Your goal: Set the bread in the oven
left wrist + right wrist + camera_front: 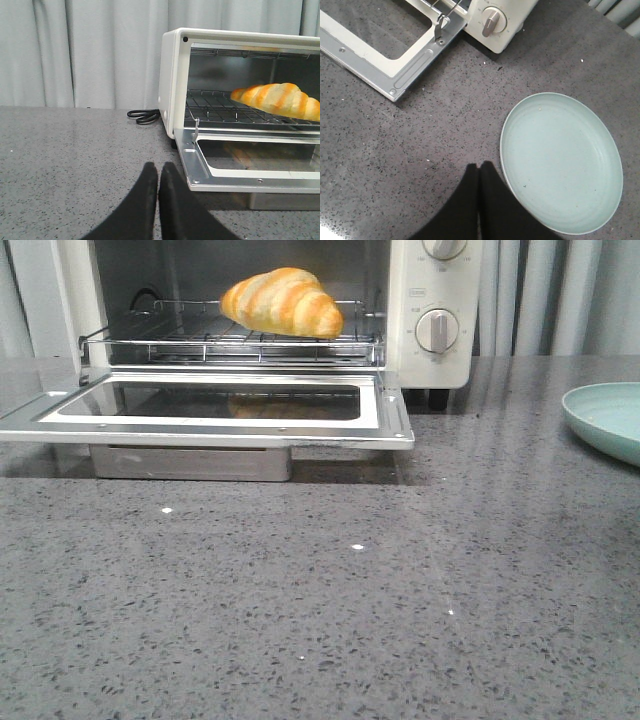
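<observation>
The bread (282, 302) is being held by the wire rack (230, 340) inside the oven (435, 310), whose glass door (215, 405) is being left folded down flat over the grey countertop (320, 610). A pale green plate (610, 420) is being kept at three o'clock of the oven, well apart. The left gripper (158, 172) is being shown pressed together above bare counter near the door's corner; the right gripper (480, 172) is likewise being kept closed on nothing, just beside the plate's rim.

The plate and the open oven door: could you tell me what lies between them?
Only bare grey countertop separates the plate from the oven door, seen in the right wrist view.
</observation>
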You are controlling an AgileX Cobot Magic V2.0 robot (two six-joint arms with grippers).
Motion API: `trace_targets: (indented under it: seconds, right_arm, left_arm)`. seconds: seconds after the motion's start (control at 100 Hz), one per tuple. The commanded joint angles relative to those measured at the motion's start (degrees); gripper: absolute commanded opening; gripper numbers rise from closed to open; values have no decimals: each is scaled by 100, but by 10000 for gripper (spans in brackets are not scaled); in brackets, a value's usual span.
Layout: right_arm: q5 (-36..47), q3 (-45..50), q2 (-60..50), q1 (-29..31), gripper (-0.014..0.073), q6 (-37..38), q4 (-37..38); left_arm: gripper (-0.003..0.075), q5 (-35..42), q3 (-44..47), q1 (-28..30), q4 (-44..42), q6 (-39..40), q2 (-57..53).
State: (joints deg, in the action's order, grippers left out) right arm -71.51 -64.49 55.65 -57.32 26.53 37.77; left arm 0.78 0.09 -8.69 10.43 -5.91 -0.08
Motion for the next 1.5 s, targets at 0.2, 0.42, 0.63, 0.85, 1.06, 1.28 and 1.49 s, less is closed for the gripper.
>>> trace_targets:
  seconds: [0.2, 0.42, 0.63, 0.85, 1.06, 1.28, 1.49]
  right_arm:
    - [-247, -115, -82, 40, -74, 28, 307]
    - [-110, -115, -91, 40, -74, 4, 195]
    - [684, 182, -410, 698, -74, -876, -672]
    - [2718, 1363, -1039, 2250, -74, -2324, -2340]
    - [4956, 2810, -1714, 3274, -74, -2992, -3413]
    - [6264, 4106, -2961, 3964, -74, -2992, -3485]
    - [6667, 4997, -4074, 5010, -74, -2981, -3593]
  left_arm:
    - [-21, 404, 121, 11, 6, -12, 2]
    - [-22, 404, 121, 11, 6, -12, 2]
    - [-21, 404, 121, 11, 6, -12, 2]
    - [-21, 404, 121, 11, 6, -12, 2]
    - [-21, 404, 121, 11, 6, -12, 2]
    - [-22, 404, 121, 11, 6, -12, 2]
    - [-22, 404, 121, 11, 6, -12, 2]
